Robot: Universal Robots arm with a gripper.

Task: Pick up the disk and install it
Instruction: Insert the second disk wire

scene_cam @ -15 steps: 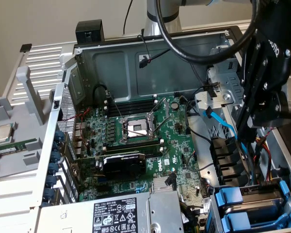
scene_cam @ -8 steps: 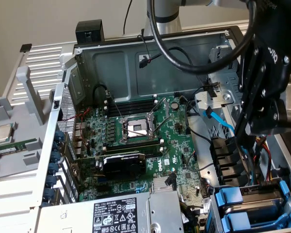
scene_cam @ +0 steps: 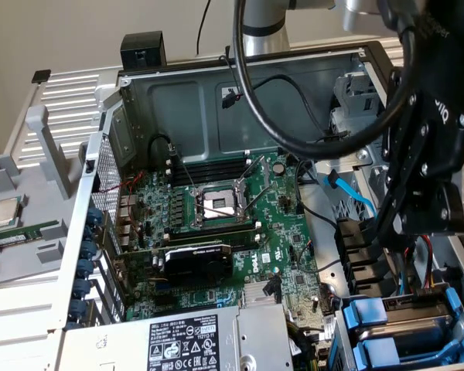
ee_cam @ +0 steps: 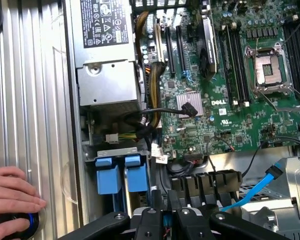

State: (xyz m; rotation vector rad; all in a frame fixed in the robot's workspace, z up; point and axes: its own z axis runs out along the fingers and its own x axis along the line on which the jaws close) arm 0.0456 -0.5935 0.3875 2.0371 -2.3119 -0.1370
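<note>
Two blue-framed drives sit side by side in the drive bay (scene_cam: 406,332) at the case's corner, on the exterior view's right. Their blue carrier handles (ee_cam: 122,172) face outward. I cannot tell which of the two is the disk. My black gripper (scene_cam: 406,228) hangs above and just behind that bay, beside the black cable clips. In the wrist view its fingers (ee_cam: 162,217) stand close together with nothing between them. It touches neither drive.
The open case holds the motherboard (scene_cam: 240,224) with a bare processor socket (ee_cam: 270,67) and the power supply (scene_cam: 185,344). A blue SATA cable (ee_cam: 270,180) lies near the gripper. A square processor chip (scene_cam: 4,212) rests in a grey plastic tray beside the case. A person's hand (ee_cam: 12,192) rests on a black device on the ribbed metal table.
</note>
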